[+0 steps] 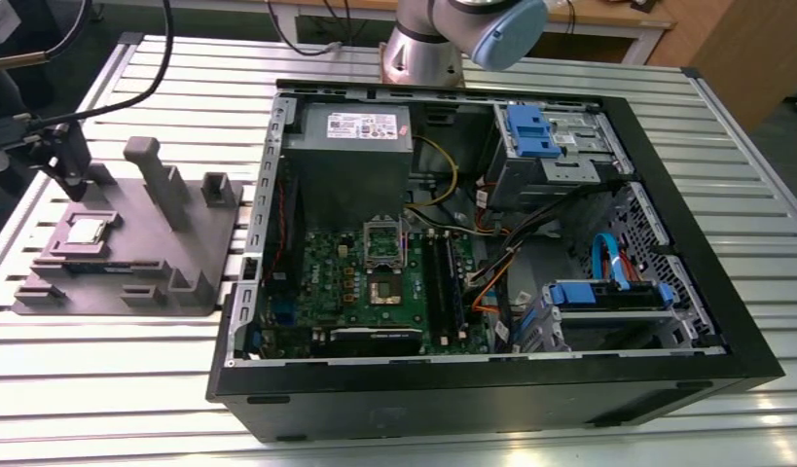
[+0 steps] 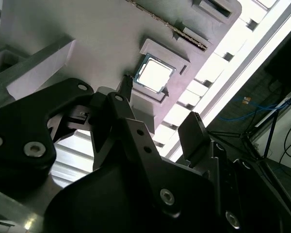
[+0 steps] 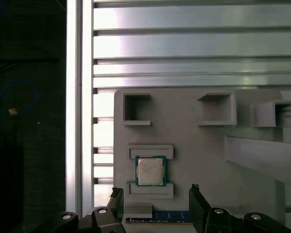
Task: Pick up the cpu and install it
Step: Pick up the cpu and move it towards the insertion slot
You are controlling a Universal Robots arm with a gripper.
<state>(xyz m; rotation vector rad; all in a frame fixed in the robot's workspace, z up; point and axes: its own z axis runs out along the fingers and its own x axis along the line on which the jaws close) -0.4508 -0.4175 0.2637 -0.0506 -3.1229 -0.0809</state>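
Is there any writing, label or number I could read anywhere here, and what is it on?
White label on the power supply: it carries print, but too small to read.
Metal top of the cpu: any marking is too blurred to read.
No other text can be made out, so nothing can be quoted.

The cpu [image 1: 87, 232] rests in the fixture [image 1: 141, 255] beside the case [image 1: 502, 389].

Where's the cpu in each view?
Exterior view: cpu sits in the grey fixture, at the exterior view's left, outside the PC case.
First wrist view: cpu in the fixture's pocket, just beyond the open gripper.
Second wrist view: cpu in the same pocket.
Shared landmark: the grey fixture.
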